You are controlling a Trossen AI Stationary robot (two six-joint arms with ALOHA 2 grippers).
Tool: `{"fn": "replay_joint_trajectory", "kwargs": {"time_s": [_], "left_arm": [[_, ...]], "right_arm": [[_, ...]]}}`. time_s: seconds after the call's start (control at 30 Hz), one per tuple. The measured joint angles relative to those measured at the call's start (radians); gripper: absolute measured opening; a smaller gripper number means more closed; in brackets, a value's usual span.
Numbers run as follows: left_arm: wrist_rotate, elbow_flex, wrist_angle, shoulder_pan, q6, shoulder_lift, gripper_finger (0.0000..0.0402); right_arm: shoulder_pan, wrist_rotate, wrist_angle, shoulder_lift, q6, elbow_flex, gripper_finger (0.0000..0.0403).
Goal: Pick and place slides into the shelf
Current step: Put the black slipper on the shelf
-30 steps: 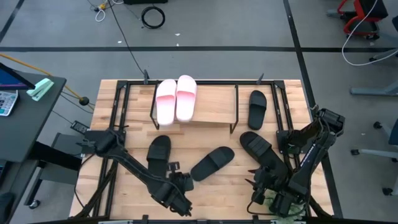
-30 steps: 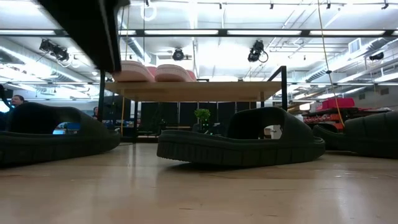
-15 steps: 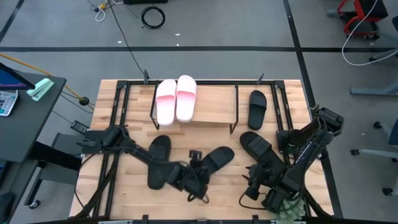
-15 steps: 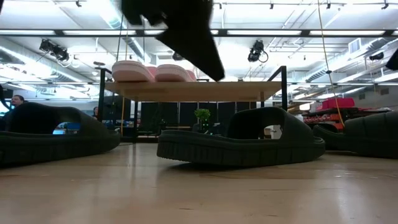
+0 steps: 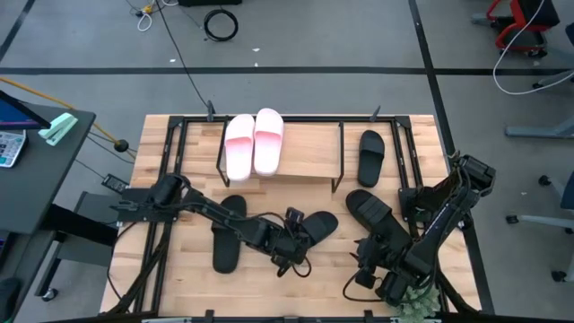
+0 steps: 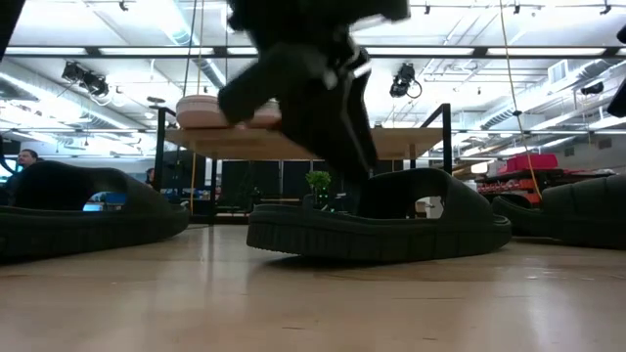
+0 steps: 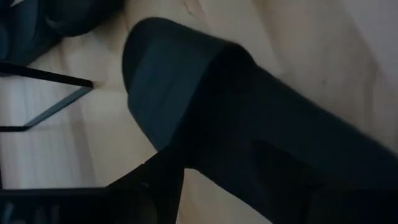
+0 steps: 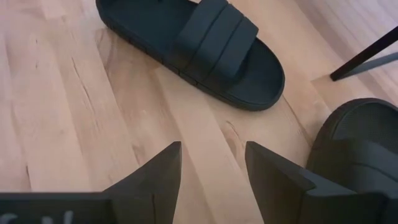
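Left gripper (image 5: 291, 240) jaws spread over black slide (image 5: 309, 230)

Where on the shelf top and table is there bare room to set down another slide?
The shelf top is bare right of the pink slides. The table is bare along its near edge. Crowded: the middle, where the left gripper sits at a black slide.

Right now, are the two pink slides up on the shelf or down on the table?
Up on the shelf. The two pink slides lie side by side on the wooden top of the shelf, at its left end.
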Motion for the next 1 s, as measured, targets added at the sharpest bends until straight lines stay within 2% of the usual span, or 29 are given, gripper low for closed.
{"fn": "replay_joint_trajectory", "kwargs": {"time_s": [0.1,0.33,0.67,0.77,1.0], "left_arm": [[-0.052,-0.021,0.073,0.002,0.041,0.001,0.0189],[-0.058,-0.037,0.200,0.042,0.080,0.000,0.0174],[-0.024,-0.038,0.197,0.074,0.040,0.034,0.0175],[-0.026,-0.037,0.241,0.084,0.043,0.055,0.0171],[-0.037,-0.035,0.320,0.116,-0.002,0.073,0.0134]], "right_arm": [[0.000,0.000,0.000,0.000,0.000,0.000,0.0185],[0.000,0.001,0.000,0.000,0.001,0.000,0.0185],[0.000,0.001,0.000,0.000,0.002,0.001,0.0185],[0.000,0.002,0.002,0.000,0.003,0.002,0.0185],[0.000,0.003,0.009,-0.001,0.016,0.001,0.0185]]}}
